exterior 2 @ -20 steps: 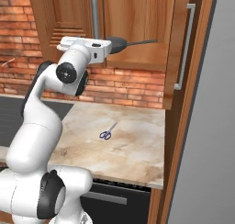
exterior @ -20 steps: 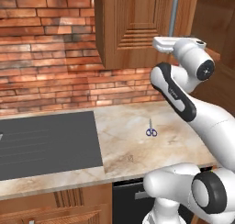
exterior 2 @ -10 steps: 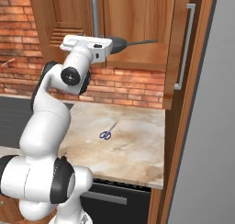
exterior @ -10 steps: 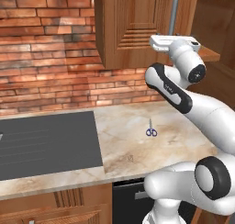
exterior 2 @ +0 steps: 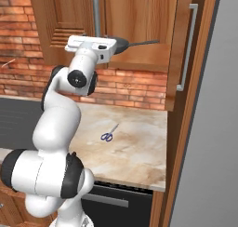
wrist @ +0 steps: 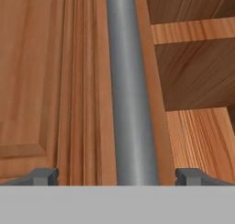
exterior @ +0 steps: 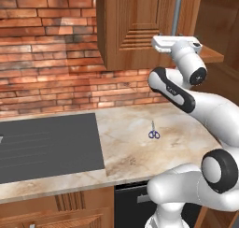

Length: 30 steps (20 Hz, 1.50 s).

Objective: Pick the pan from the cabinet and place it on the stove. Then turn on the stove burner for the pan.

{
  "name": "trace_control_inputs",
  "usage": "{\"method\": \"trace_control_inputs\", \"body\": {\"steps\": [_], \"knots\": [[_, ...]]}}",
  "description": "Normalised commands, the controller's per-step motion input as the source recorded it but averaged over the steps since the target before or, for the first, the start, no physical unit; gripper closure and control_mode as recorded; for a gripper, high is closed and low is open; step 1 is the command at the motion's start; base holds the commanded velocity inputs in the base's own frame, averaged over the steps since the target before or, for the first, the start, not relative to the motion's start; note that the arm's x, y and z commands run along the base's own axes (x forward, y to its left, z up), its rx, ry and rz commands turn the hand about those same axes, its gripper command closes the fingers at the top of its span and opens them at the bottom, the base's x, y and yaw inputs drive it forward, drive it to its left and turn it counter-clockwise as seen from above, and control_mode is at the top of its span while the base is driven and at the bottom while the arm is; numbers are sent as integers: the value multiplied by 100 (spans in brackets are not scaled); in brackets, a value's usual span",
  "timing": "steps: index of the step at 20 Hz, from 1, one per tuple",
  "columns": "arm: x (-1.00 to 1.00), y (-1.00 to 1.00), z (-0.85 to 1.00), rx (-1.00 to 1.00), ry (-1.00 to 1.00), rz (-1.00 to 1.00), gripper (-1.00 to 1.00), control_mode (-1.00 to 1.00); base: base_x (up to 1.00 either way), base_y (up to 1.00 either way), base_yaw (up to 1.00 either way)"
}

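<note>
Dark grey and round, one pan (exterior 2: 122,44) sits on the shelf inside the open cabinet (exterior 2: 139,16), just past the gripper (wrist: 118,176), with its long handle (exterior 2: 144,43) sticking out sideways. The gripper is wide open, one finger on each side of one of the cabinet's two grey bar handles (wrist: 129,99), holding nothing. Far below the gripper, one small pair of blue scissors (exterior: 153,132) lies on the worktop (exterior: 140,152), and the sink's dark grooved drainboard is beside them.

Even, bright rendered light — soft shadows, no glare — sharp.
</note>
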Motion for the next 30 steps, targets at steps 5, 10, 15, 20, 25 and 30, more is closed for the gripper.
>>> {"method": "trace_control_inputs", "body": {"steps": [5,10,15,20,25,30], "knots": [[13,-2,0,0,0,0,-100,-100,0,0,0],[14,2,0,0,0,0,100,-100,0,0,0],[22,14,0,0,0,0,100,-100,0,0,0],[16,18,0,0,1,0,100,-100,0,0,0],[3,1,0,0,1,2,100,-100,0,0,0],[3,-17,0,0,0,7,100,-100,0,0,0]]}}
